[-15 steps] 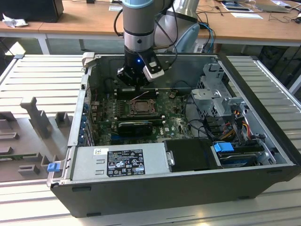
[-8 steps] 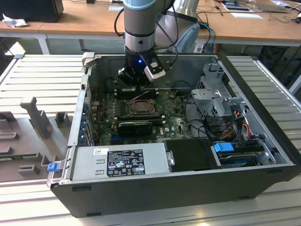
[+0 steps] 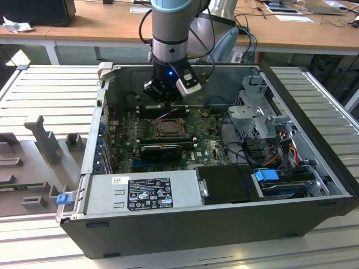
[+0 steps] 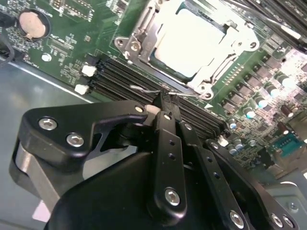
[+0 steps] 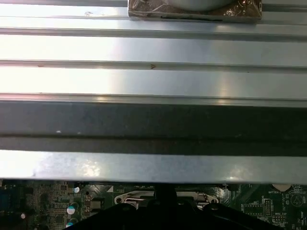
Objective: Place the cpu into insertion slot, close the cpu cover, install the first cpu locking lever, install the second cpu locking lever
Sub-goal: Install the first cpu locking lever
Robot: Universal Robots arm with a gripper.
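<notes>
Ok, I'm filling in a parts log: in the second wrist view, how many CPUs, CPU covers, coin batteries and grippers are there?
cpu: 1
cpu cover: 1
coin battery: 1
gripper: 1
Total: 4

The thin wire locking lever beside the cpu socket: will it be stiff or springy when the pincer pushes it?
Likely springy: the locking lever is a thin bent metal wire. Its shiny, round surface could slip off the closed pincer tip touching it. It seems anchored at the cpu cover, so it should pivot, not lift free.
</notes>
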